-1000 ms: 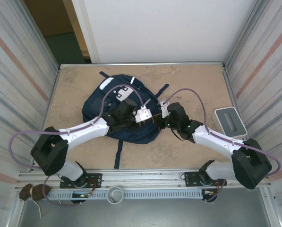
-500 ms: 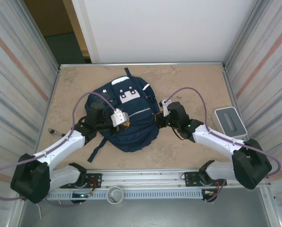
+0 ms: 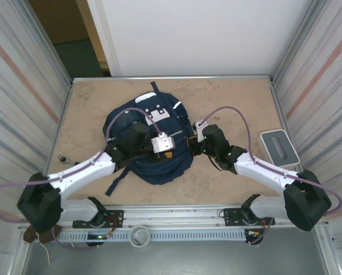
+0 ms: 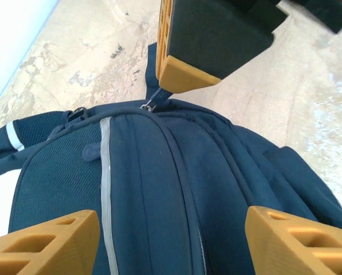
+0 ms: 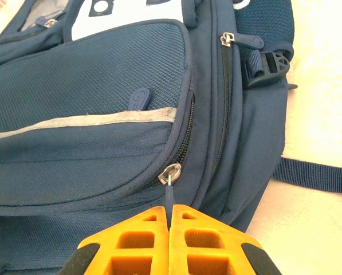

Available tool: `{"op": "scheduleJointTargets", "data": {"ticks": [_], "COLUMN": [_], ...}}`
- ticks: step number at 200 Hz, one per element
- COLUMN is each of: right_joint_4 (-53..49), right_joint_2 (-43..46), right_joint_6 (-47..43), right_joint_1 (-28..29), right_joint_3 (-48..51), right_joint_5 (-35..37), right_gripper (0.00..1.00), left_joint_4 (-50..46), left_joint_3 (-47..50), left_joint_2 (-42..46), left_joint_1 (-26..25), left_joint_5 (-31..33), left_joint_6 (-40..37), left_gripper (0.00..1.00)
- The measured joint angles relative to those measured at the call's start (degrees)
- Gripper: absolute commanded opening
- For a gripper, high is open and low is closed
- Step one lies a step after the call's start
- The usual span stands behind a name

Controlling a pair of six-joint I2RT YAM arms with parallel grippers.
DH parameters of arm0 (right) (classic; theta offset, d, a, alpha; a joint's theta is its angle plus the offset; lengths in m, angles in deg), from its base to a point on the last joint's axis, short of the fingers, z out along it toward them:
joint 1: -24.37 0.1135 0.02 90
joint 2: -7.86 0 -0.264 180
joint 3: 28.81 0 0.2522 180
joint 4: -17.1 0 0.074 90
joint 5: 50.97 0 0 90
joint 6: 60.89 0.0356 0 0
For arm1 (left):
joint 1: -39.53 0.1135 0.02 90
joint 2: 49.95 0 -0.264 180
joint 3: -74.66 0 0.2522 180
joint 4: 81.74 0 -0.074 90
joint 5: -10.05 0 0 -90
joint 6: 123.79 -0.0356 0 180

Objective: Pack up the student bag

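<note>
Clamps, with the right end effector (image 5: 169, 215), the metal zipper pull (image 5: 170, 182) at the right edge of the large navy blue fabric backpack (image 3: 159, 169) lying mid-frame on the beige counter (image 3: 234, 97), while hovering the spread-open left end effector (image 4: 171, 240) over its middle.

The large navy blue fabric backpack (image 3: 150, 154) is dark nearly all over. Near its top is a white patch (image 3: 154, 113) with dark square marks, and a thin pale grey stripe (image 5: 85, 122) crosses the mesh-textured front pocket. Its dark blue zip pull (image 5: 168, 197) hangs from a silvery ring.

The table (image 3: 234, 97) underneath is sandy beige, mottled with paler blotches. The left end effector (image 4: 171, 220) and right end effector (image 5: 169, 211) have orange-yellow fingers patterned with gridded cut-outs. The left arm (image 3: 82, 170) and right arm (image 3: 262, 171) are white with black joints and carry purple cables (image 3: 228, 112). The rounded box (image 3: 278, 146) is pale grey, and the ribbed walls (image 3: 22, 86) are silvery with a reddish stripe.
</note>
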Motion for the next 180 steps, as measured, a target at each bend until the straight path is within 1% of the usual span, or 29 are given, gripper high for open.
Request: {"op": "scheduleJointTargets", "data": {"ticks": [13,24,39,57,65,73,90,112,139,160,180], "right_joint_4": [0.0,0.3,0.4,0.5,0.5,0.5,0.8,1.8,3.9,4.9,5.1], "right_joint_2": [0.6,1.1,1.7,2.0,2.1,2.1,2.4,3.1,3.5,2.1,-1.7], "right_joint_6": [0.0,0.0,0.2,0.2,0.2,0.2,-0.3,-0.6,-0.7,-0.6,-0.1], "right_joint_1": [0.2,0.4,0.5,0.5,0.5,0.5,0.5,0.2,-0.3,-0.7,-1.3], "right_joint_3": [0.1,0.3,0.5,1.0,1.1,1.3,1.5,1.5,1.7,1.4,-0.5], "right_joint_5": [0.0,0.0,0.1,0.5,0.9,1.1,1.1,-1.0,-3.7,-3.8,-4.5], "right_gripper": [0.0,0.0,0.0,0.0,0.0,0.0,0.0,0.0,0.0,0.0,0.0], "left_joint_4": [-0.2,-0.3,-0.3,-0.3,-0.3,-0.2,1.1,2.8,2.7,2.7,2.7], "left_joint_3": [-2.2,-3.6,-5.0,-5.9,-5.9,-5.8,-3.5,1.9,4.1,4.6,4.7], "left_joint_2": [-3.8,-6.6,-9.6,-10.8,-10.7,-10.3,-7.8,-1.8,1.9,2.0,1.9], "left_joint_1": [-1.0,-1.3,-1.6,-1.5,-1.0,-0.4,1.9,6.8,12.0,13.9,14.9], "left_joint_5": [1.1,1.8,2.6,3.1,2.3,0.9,-4.5,-15.2,-26.4,-31.7,-32.9], "left_joint_6": [-0.7,-0.9,-1.7,-2.5,-2.9,-3.6,-4.2,-4.8,-5.1,-5.5,-6.0], "left_gripper": [0.62,0.54,0.37,0.16,0.11,0.08,0.04,0.04,0.04,0.05,0.05]}}
